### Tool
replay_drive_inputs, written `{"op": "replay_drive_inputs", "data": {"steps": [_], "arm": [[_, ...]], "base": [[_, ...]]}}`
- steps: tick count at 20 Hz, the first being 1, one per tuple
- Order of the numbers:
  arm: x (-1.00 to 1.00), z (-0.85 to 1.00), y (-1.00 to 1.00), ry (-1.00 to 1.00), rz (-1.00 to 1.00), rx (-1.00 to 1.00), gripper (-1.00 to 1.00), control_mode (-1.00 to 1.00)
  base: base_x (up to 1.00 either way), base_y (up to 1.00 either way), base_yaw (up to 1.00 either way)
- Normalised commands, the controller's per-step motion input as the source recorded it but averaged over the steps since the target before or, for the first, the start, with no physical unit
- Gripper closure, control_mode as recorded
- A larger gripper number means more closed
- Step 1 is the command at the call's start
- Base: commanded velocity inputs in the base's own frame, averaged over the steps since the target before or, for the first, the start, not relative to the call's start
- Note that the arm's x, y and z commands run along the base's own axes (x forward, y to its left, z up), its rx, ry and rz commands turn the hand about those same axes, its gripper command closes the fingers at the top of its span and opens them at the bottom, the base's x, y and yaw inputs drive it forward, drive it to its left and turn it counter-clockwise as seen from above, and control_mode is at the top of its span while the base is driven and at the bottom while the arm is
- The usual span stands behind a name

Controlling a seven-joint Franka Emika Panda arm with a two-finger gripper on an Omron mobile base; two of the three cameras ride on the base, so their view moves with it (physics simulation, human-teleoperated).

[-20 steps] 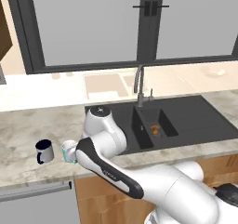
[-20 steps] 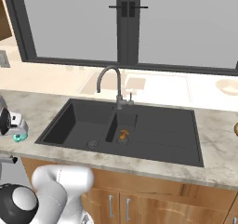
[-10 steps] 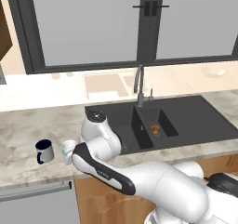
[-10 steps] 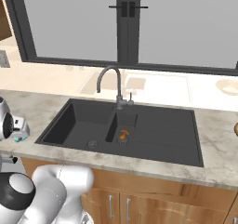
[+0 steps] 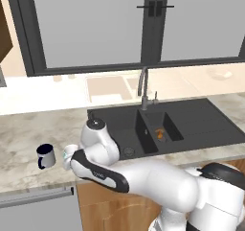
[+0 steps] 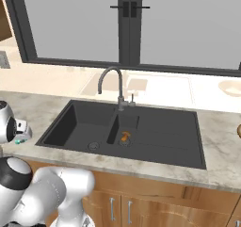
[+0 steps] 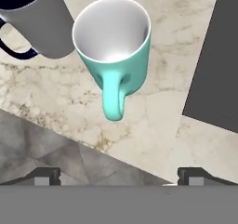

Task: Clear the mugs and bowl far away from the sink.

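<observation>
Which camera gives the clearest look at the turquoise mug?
The hand view: the teal mug sits upright and whole, white inside, handle toward the camera. In the left base view the arm hides most of it; the right base view gives a sliver.

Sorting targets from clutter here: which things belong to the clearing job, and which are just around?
Job:
teal mug
navy mug
sink

Just around:
faucet
orange thing in the sink drain
pale reflection in the backsplash

teal mug [image 5: 68, 153]: mostly hidden behind arm | navy mug [image 7: 28, 18]: cut by hand view's top-left edge | bowl [image 6: 239, 131]: sliver at right edge | orange item in sink [image 6: 124, 137]: too small to tell
</observation>
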Motion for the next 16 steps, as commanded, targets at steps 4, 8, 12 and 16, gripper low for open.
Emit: {"op": "replay_drive_inputs", "data": {"steps": [4, 8, 12, 16], "arm": [[0.22, -0.08, 0.25, 0.00, 0.02, 0.00, -1.00, -1.00], [0.18, -0.09, 0.19, 0.00, 0.02, 0.00, -1.00, -1.00], [0.19, -0.11, 0.19, 0.00, 0.02, 0.00, -1.00, -1.00], [0.17, -0.17, 0.07, 0.00, 0.02, 0.00, -1.00, -1.00]], "base": [[0.00, 0.00, 0.00], [0.00, 0.00, 0.00], [0.00, 0.00, 0.00], [0.00, 0.00, 0.00]]}}
